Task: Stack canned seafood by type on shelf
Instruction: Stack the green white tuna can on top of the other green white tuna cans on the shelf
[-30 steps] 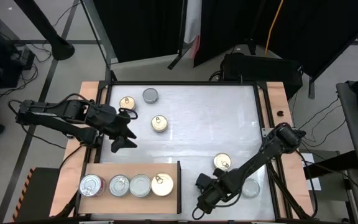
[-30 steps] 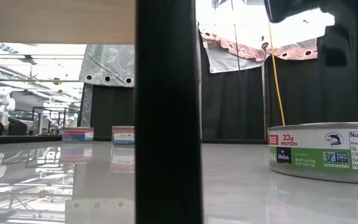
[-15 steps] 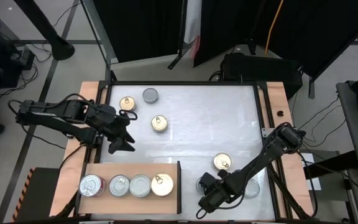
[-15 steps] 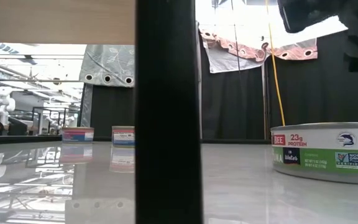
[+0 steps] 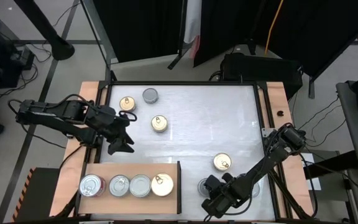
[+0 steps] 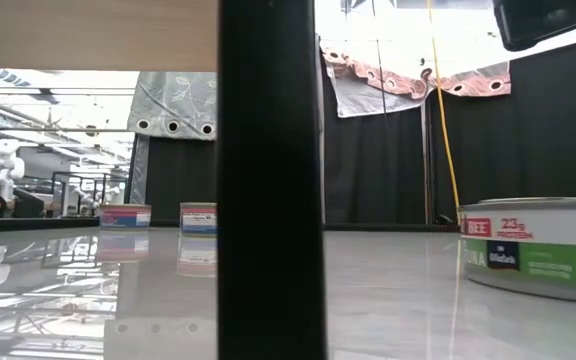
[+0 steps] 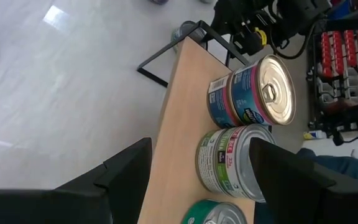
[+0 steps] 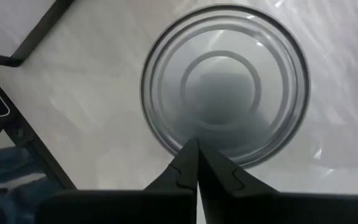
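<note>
Right pincer (image 5: 211,202): fingers pressed together, holding nothing, low at the near right of the table (image 5: 197,124); in its wrist view the closed tips lie against the rim of a silver-lidded can (image 8: 224,84).
That silver-lidded can: upright on the table, just beyond the shelf's dark upright edge (image 5: 179,185), on its outer side, not on the board.
Left pincer (image 5: 122,138): fingers apart, empty, above the table just behind the shelf (image 5: 132,168); its wrist view looks over the board's cans.
Shelf: cans in four spots along the near side, the two spots by the upright edge stacked two high; on top, a silver pull-tab one (image 5: 91,185), two more silver-lidded (image 5: 119,185) (image 5: 140,185), then a gold-lidded can (image 5: 161,184) next to the upright edge.
Loose cans: a gold one (image 5: 222,162) near the right pincer; two gold (image 5: 127,103) (image 5: 159,123) and a grey one (image 5: 150,95) at the far left.
Step in hand: apparently nudging or lining up on the silver can with closed tips, not yet gripping.
Next move: likely opening the right fingers to straddle the rim, closing, then lifting clear of the upright edge to reach the silver group.
</note>
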`<action>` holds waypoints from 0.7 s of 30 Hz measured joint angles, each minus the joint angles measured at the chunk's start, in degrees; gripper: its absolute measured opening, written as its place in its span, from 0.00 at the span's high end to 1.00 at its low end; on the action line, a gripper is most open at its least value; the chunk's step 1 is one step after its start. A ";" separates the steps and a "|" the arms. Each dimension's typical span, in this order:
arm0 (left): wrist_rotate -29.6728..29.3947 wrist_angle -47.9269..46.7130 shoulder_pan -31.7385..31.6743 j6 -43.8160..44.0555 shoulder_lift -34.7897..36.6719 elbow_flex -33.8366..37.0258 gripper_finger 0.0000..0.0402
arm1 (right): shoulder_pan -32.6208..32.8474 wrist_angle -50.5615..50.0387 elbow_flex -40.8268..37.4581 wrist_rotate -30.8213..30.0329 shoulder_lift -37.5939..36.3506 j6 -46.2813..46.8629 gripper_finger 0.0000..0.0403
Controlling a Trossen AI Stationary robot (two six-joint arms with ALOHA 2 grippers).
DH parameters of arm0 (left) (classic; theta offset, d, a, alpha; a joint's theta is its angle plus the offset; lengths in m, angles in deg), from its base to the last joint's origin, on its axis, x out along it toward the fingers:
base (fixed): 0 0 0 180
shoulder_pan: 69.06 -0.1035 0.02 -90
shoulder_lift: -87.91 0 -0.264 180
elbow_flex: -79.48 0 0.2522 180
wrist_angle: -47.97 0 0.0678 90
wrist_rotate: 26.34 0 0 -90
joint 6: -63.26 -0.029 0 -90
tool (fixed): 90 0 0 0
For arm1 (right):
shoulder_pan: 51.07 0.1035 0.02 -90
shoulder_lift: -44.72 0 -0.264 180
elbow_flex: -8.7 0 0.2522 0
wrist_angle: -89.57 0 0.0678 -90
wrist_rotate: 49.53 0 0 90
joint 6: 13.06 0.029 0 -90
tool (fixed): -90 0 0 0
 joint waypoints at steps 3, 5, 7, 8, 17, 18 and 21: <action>-0.02 0.01 -0.01 0.00 0.00 0.00 0.33 | 0.23 -0.47 -0.31 0.39 -1.25 1.09 1.00; -0.06 0.01 -0.02 0.00 0.00 0.00 0.33 | 0.27 -1.42 -0.49 1.05 -2.66 1.01 1.00; -0.15 0.00 0.00 -0.02 0.00 0.00 0.33 | 0.29 -0.41 -0.43 1.31 -4.49 -1.82 1.00; -0.20 0.01 0.00 -0.04 0.00 0.00 0.33 | 0.29 0.19 -0.32 1.90 -5.32 -4.18 1.00; -0.47 0.02 -0.02 -0.06 0.00 0.00 0.33 | 0.39 1.41 -3.87 3.04 -6.20 -8.93 1.00; -0.50 0.02 -0.02 0.01 0.00 0.00 0.33 | 0.44 2.37 -5.42 3.87 -6.06 -8.00 1.00; -0.57 0.01 -0.02 1.19 0.00 0.00 0.33 | 0.44 9.05 -8.82 5.36 -6.57 -6.17 1.00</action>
